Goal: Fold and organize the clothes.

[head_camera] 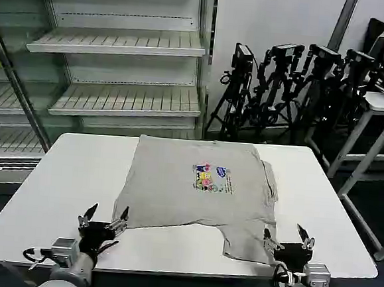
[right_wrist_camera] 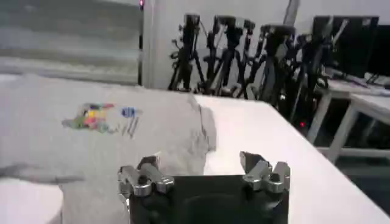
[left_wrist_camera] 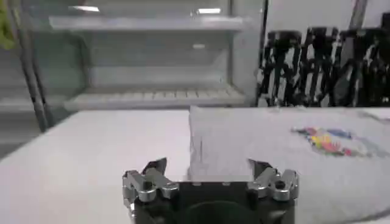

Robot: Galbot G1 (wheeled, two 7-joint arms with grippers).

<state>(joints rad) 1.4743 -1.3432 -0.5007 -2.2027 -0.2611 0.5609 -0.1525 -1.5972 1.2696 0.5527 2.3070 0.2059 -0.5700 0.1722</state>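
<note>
The grey shirt point(head_camera: 198, 187) lies spread on the white table point(head_camera: 70, 174), print side up, its long axis running left to right and one sleeve trailing toward the near right edge. The left gripper point(head_camera: 104, 222) hovers with jaws spread just off the shirt's near left corner, the cloth lying ahead of and slightly inward from its fingertips. The right gripper point(head_camera: 287, 240), likewise spread, sits beside the trailing sleeve and looks marginally nearer to cloth.
</note>
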